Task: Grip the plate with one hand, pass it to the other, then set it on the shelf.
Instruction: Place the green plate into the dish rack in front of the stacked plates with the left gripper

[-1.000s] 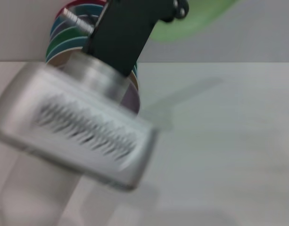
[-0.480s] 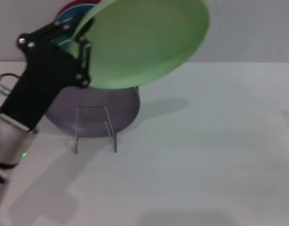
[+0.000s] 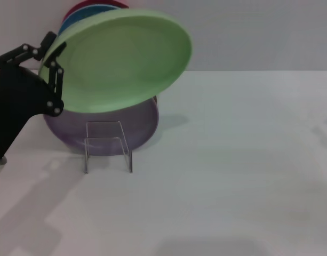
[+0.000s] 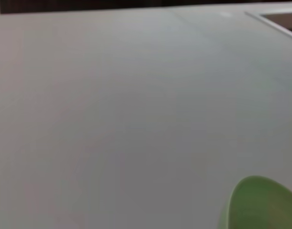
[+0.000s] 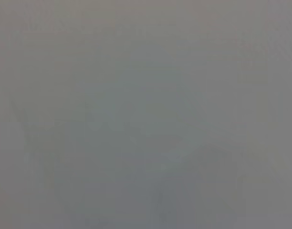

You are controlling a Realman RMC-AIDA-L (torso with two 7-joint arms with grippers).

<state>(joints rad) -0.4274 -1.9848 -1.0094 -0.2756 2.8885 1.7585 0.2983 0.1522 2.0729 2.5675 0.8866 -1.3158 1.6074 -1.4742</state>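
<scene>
White table (image 3: pixel 248 176); pale green plate (image 3: pixel 120 61), tilted in the air above the lavender plate (image 3: pixel 139 125) and wire rack (image 3: pixel 108 145); my left gripper (image 3: pixel 50 69), fingers clamped on its rim, seemingly; right gripper unseen

Your head view looks forward and down over the white table (image 3: pixel 232 160), facing the back wall, with the wire rack (image 3: pixel 108 146) and the tilted pale green plate (image 3: pixel 120 61) close in at its left. Your left wrist view looks across bare table (image 4: pixel 136 105) towards a dark far edge; the only thing it shares with the head view is the plate (image 4: pixel 260 205), seen as a green arc at one corner. Your right wrist view shows only a plain grey surface; you cannot tell which way it faces.
</scene>
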